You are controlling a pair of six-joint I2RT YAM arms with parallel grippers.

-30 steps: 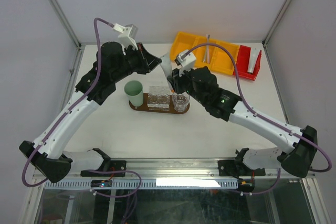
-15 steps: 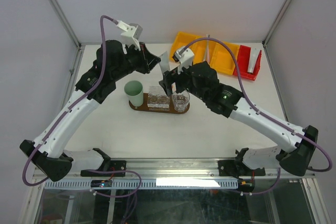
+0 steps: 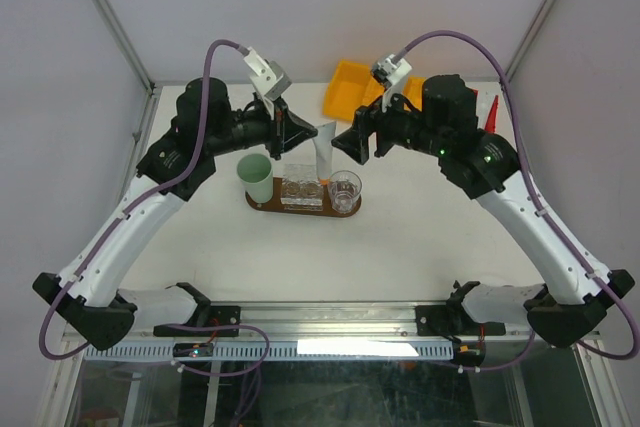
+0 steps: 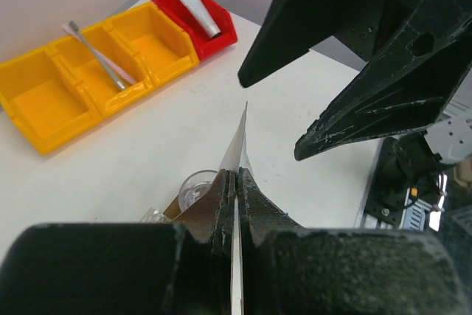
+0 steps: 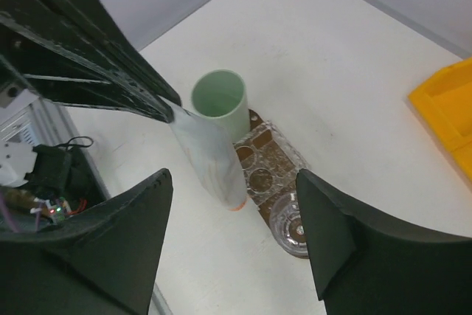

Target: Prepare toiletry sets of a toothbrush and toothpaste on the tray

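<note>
My left gripper point(image 3: 306, 134) is shut on the flat crimped end of a white toothpaste tube point(image 3: 324, 154). The tube hangs cap-down above the dark-brown tray point(image 3: 300, 211). In the left wrist view the jaws point(image 4: 236, 178) pinch the tube point(image 4: 240, 142) edge-on. My right gripper point(image 3: 347, 143) is open and empty, just right of the tube; in its wrist view point(image 5: 232, 176) the tube point(image 5: 212, 161) hangs between the spread fingers without touching them. A toothbrush point(image 4: 97, 53) lies in the yellow bin point(image 4: 44, 101). Another tube point(image 4: 198, 7) lies in the red bin point(image 4: 221, 31).
On the tray stand a clear holder block point(image 3: 302, 188) and a clear glass point(image 3: 344, 190). A mint-green cup point(image 3: 256, 175) stands at the tray's left end. The yellow bin point(image 3: 352, 87) and red bin point(image 3: 490, 110) sit at the back right, partly hidden by my right arm.
The tube passed from the right gripper to the left. The right gripper opened, let go and drew back up and right. The left gripper now holds the tube hanging over the tray.
</note>
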